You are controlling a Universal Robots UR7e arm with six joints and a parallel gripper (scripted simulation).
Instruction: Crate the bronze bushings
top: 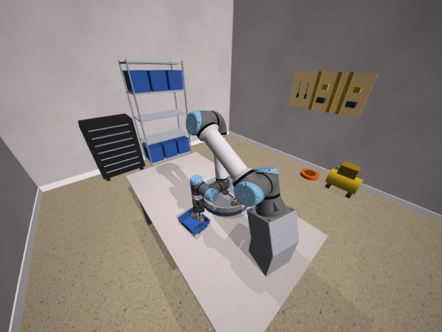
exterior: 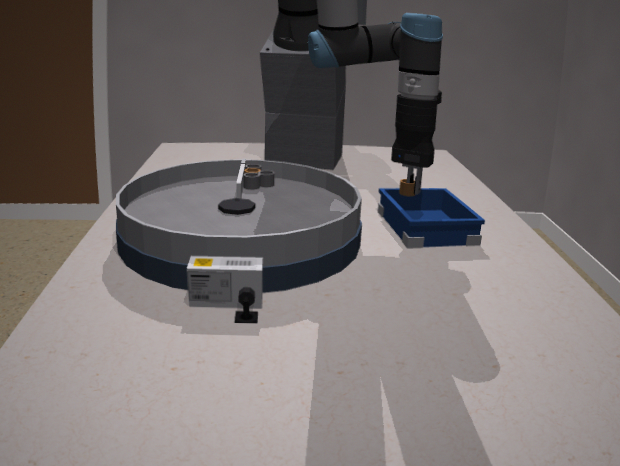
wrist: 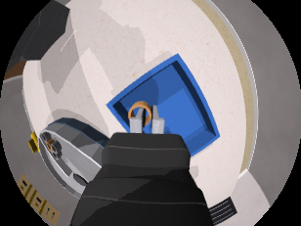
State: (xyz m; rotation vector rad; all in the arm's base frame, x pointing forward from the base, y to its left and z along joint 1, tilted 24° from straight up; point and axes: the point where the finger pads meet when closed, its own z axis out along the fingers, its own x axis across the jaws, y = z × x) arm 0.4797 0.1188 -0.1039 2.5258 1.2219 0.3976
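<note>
Bronze shows between the fingers of the gripper (top: pixel 199 215) (exterior: pixel 414 188) (wrist: pixel 146 121): it pinches a bushing (top: pixel 201 219) (exterior: pixel 406 187) (wrist: pixel 133 114) by its wall, at the side of the blue crate (top: pixel 189 226) (exterior: pixel 446 233) (wrist: pixel 201 108) nearer the arm's base, over its opening. Another bronze bushing (top: pixel 193 215) sits in the crate. Beside the crate, on the bench (top: pixel 228 260) (exterior: pixel 350 350) (wrist: pixel 98 28), stands the turning table (top: pixel 225 211) (exterior: pixel 238 245) (wrist: pixel 86 158), carrying steel bushings (exterior: pixel 251 181) (wrist: pixel 58 154) and more bronze (top: pixel 236 201) (exterior: pixel 252 170) (wrist: pixel 50 145) clustered together, farther from the crate.
</note>
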